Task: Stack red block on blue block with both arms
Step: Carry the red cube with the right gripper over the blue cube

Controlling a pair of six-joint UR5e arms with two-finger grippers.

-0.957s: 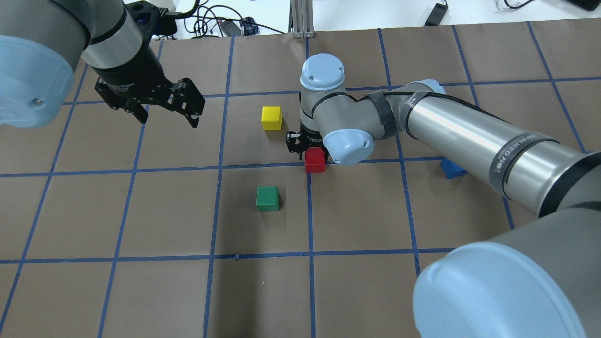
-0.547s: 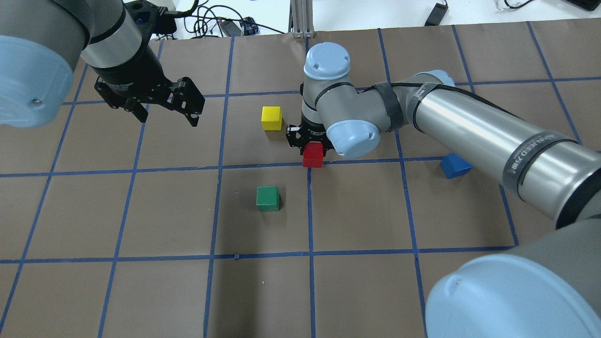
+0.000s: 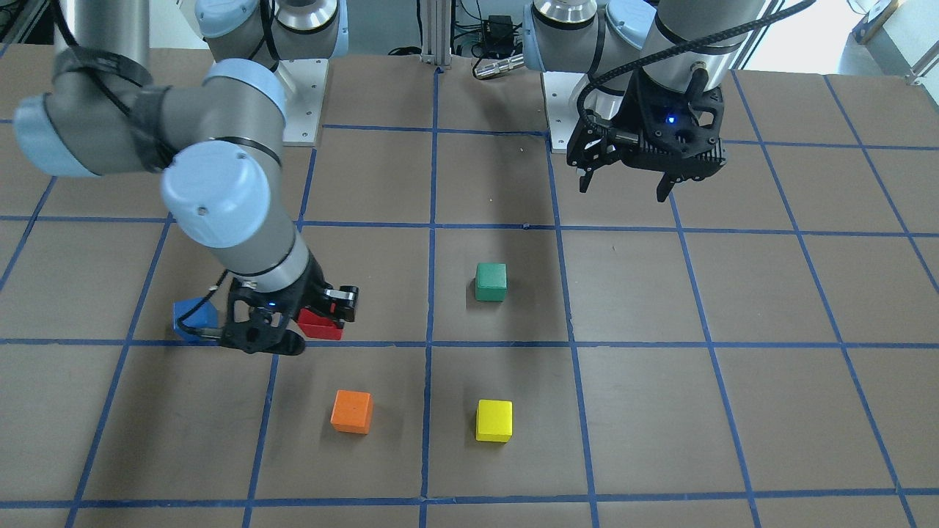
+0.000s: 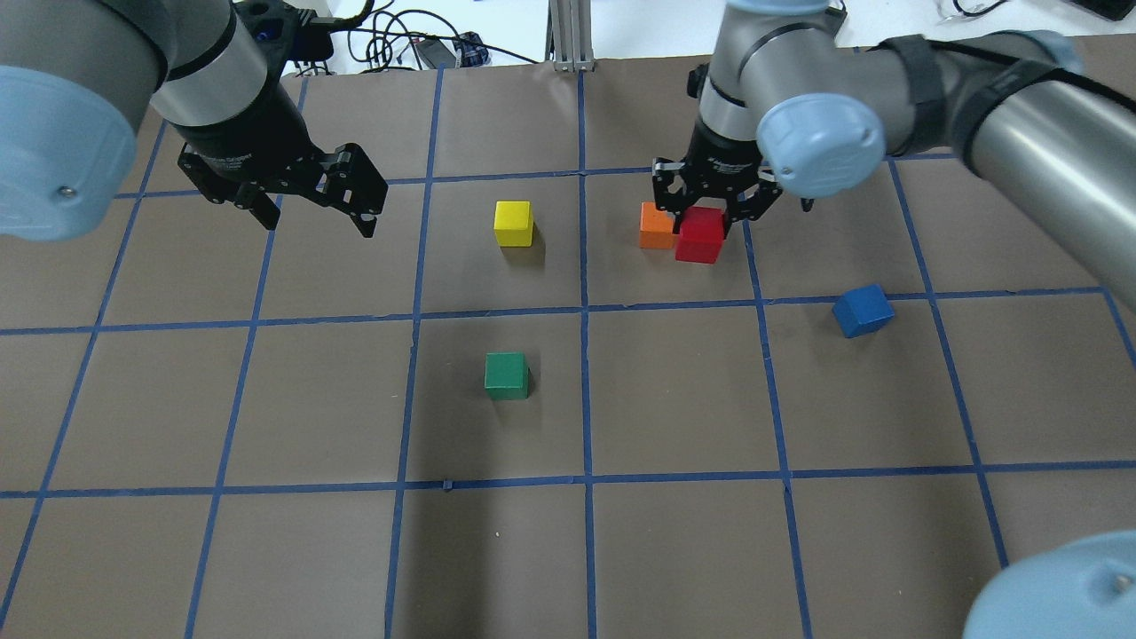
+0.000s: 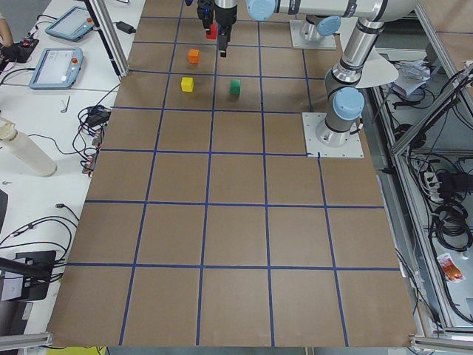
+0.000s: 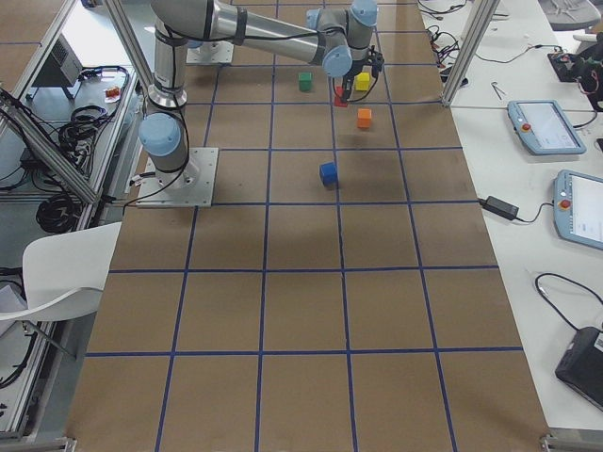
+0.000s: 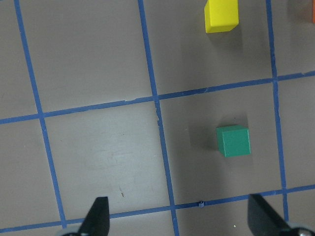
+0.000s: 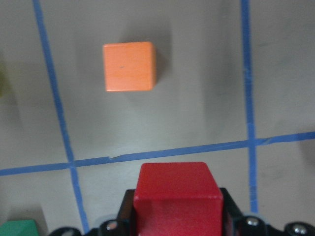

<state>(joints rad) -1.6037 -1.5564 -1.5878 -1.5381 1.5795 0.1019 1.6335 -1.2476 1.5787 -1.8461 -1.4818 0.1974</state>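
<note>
At the upper left of the overhead view, my left claw hangs over bare table with its fingers spread wide and nothing between them. Moving right, the yellow cube and the green cube sit apart from each other near the middle. Further right, at upper centre, my right claw is closed on the red block, pinching two opposite side faces. The block appears lifted off the table, and in this view it shows just beside the orange cube. The blue block lies on the table at centre right, well apart from the red one.

I judge the red block light, rigid and not fragile. Its matte flat faces should hold without slipping, and opposite faces are the right place to grip. As a cube it has no long axis. It sits square in my jaws, edges roughly along the grid lines, while the blue block is turned askew to them, so I expect to twist my wrist before setting down.
</note>
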